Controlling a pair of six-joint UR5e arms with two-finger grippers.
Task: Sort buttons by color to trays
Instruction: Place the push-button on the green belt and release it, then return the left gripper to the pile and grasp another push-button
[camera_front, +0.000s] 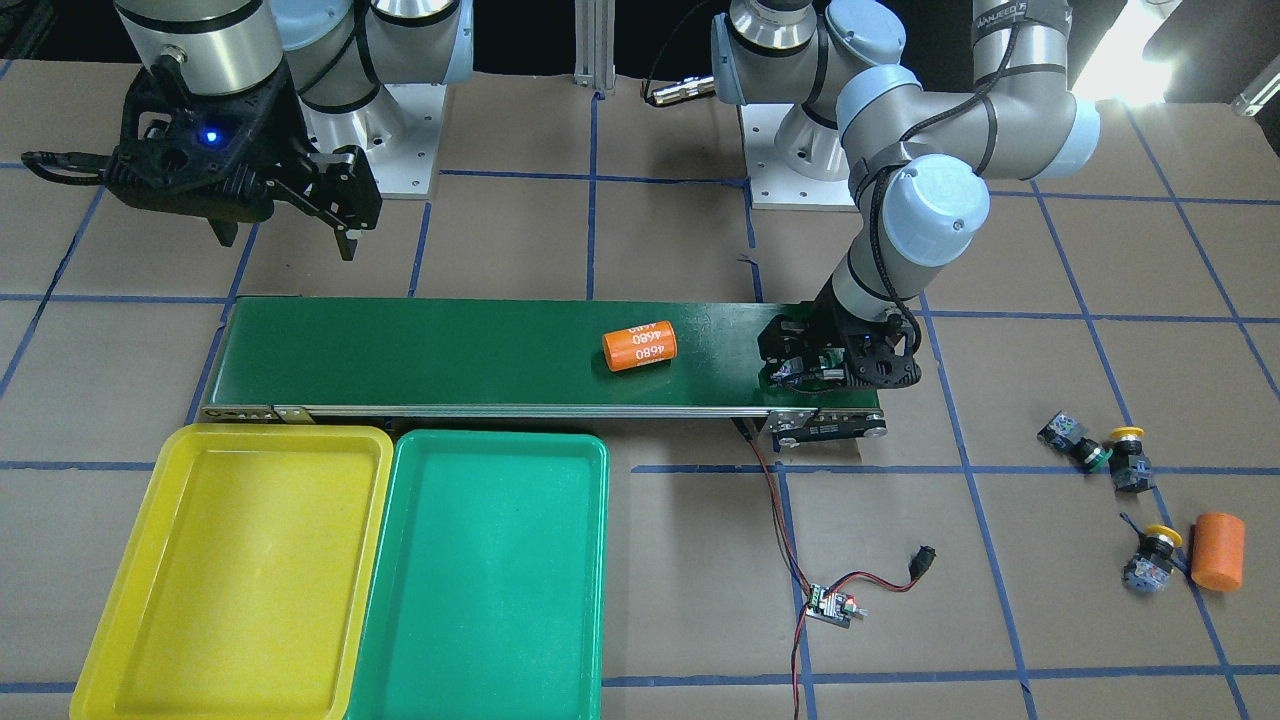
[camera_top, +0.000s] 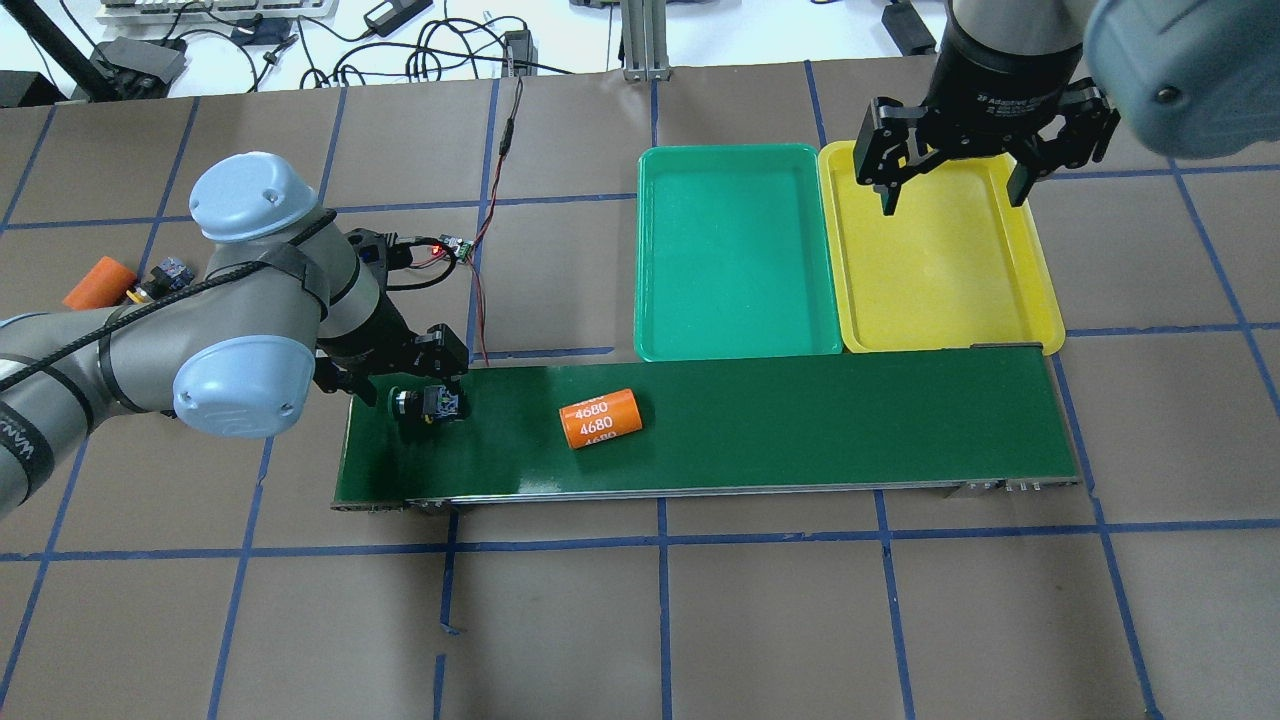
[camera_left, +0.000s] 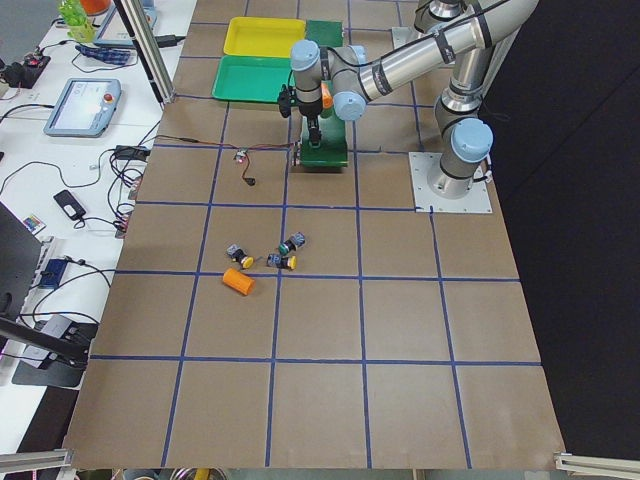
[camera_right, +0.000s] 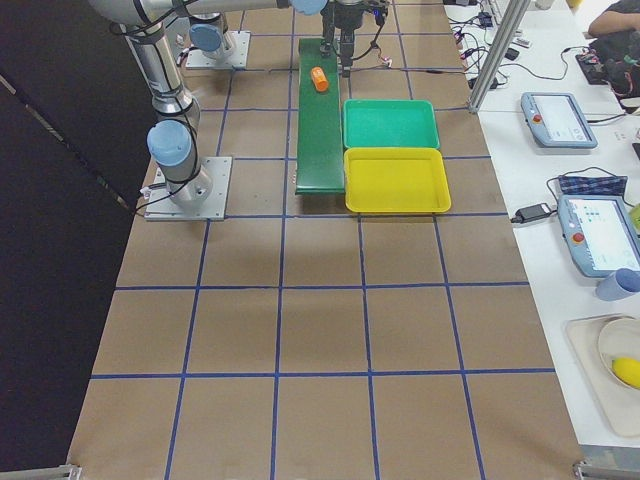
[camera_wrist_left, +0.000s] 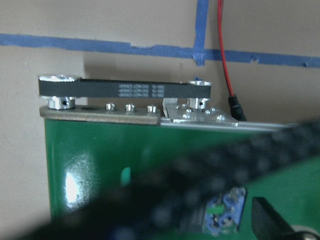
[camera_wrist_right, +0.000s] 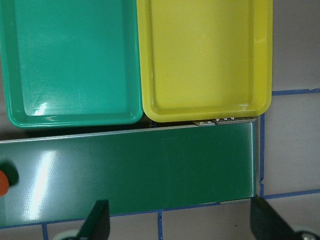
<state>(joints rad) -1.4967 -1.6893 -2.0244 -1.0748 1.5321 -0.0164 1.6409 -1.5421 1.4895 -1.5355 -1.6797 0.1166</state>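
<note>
A green-capped button (camera_top: 428, 404) lies on its side at the left end of the dark green belt (camera_top: 800, 420). My left gripper (camera_top: 428, 385) is low over it and open. In the left wrist view its blue-grey block (camera_wrist_left: 223, 218) sits apart from the one finger (camera_wrist_left: 270, 225) that shows. Three more buttons lie on the brown table: one green-capped (camera_front: 1075, 441) and two yellow-capped (camera_front: 1130, 456) (camera_front: 1155, 556). The yellow tray (camera_top: 940, 260) and the green tray (camera_top: 735, 260) hold nothing. My right gripper (camera_top: 950, 190) hangs open above the yellow tray's far end.
An orange cylinder marked 4680 (camera_top: 600, 419) lies on the belt near its middle. A second orange cylinder (camera_front: 1218, 565) rests beside the loose buttons. A small circuit board (camera_front: 830, 607) with red-black wires sits on the table by the belt's left end.
</note>
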